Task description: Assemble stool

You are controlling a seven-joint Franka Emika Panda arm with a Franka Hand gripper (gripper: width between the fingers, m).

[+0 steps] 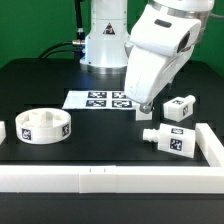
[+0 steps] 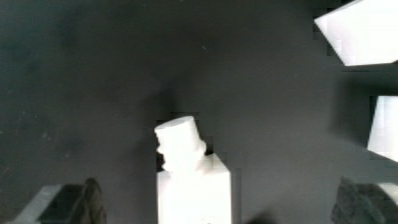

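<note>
The round white ring-shaped seat (image 1: 46, 126) lies on the black table at the exterior view's left. Two short white legs with tags lie at the right: one (image 1: 180, 108) farther back, one (image 1: 168, 140) nearer the front rail. My gripper (image 1: 142, 110) hangs just left of them, low over the table. In the wrist view a white leg (image 2: 192, 170) lies lengthwise between my fingers (image 2: 71, 200), peg end pointing away. My gripper (image 2: 217, 202) is open, jaws wide apart, with a dark gap on each side of the leg. It holds nothing.
The marker board (image 1: 100, 100) lies flat behind the gripper. A long white border rail (image 1: 100, 178) runs along the front and up the right side (image 1: 212, 148). Another white piece (image 1: 2, 131) shows at the left edge. White shapes (image 2: 365, 35) sit at the wrist view's edge.
</note>
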